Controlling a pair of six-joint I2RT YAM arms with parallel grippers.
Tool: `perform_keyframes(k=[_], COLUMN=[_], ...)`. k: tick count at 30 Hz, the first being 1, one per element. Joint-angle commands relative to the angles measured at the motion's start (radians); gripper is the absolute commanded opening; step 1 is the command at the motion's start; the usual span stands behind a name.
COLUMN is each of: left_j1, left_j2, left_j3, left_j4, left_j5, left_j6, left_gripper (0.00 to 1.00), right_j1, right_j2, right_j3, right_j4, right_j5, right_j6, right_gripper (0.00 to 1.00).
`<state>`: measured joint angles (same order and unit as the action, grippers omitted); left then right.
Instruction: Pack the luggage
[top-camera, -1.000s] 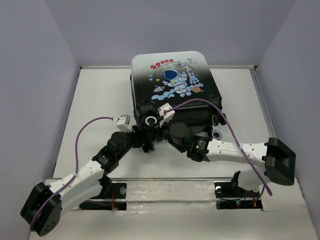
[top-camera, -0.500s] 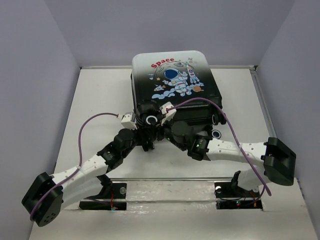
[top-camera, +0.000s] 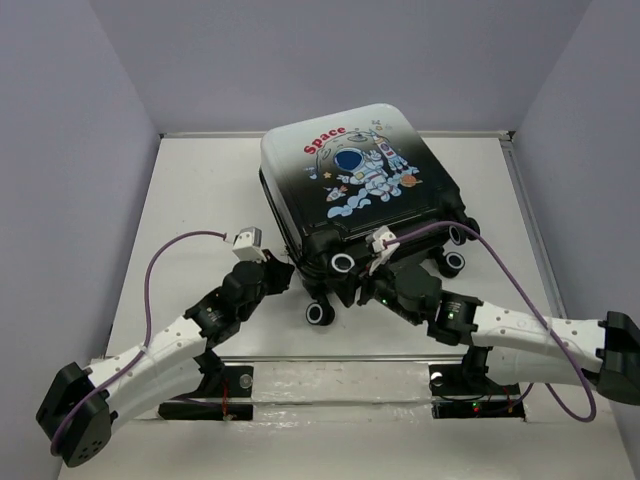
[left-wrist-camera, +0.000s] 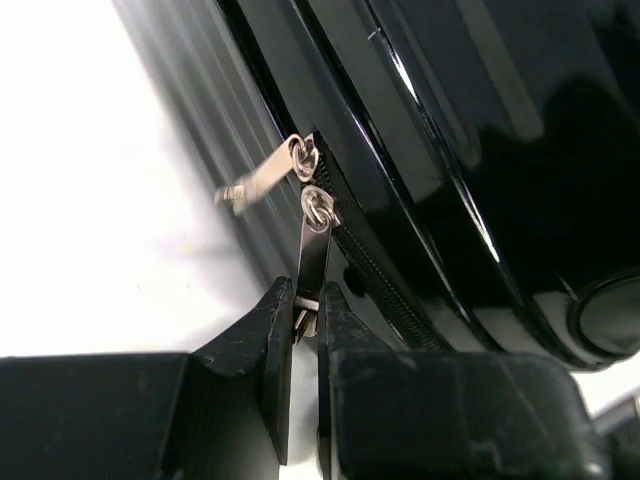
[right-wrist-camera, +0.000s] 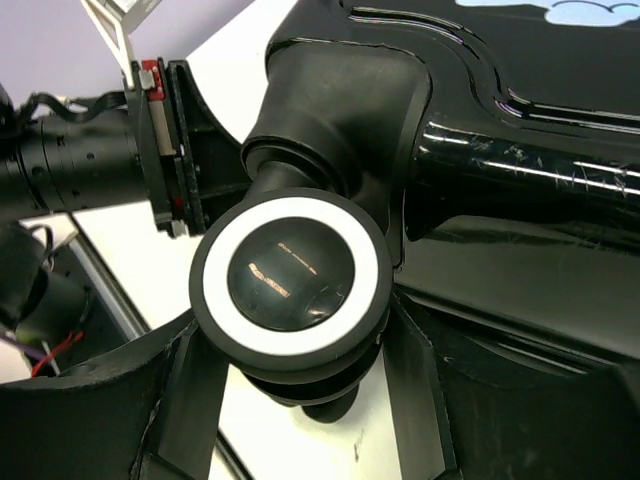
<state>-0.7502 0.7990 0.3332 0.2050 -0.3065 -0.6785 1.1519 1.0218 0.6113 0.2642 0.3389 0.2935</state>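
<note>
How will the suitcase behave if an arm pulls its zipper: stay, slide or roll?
The suitcase lies flat on a smooth table, so it would probably slide or turn rather than roll. Its glossy shell looks stiff and likely slippery. The right gripper around one wheel may steady it.

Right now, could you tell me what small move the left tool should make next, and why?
Probably draw the zipper pull along its track: the left tool pinches it, and the right tool holds a wheel, steadying the luggage.
</note>
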Motion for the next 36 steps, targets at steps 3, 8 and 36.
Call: perform_keyframes(k=[3,8,36], left_j1=[0.103,0.245,0.302], left_j2=[-0.023,0.052,-0.570], left_j3=[0.064,0.133,0.434], left_j4=[-0.076,-0.010,-0.438], left_j5=[-0.332,-0.219,0.127], left_j6=[0.026,0.071,0.146], left_gripper=[0.06,0.06,0.99], right_j1=[0.006,0.006,0.127], right_j2=[-0.184,-0.171,0.025], right_j3=[0.007,0.004,0.384], right_j4=[-0.098,-0.108,-0.290], right_j5=[0.026,-0.027,0.005], right_j6=[0.045,0.061,-0.065], right_gripper=[0.07,0.07,1.00])
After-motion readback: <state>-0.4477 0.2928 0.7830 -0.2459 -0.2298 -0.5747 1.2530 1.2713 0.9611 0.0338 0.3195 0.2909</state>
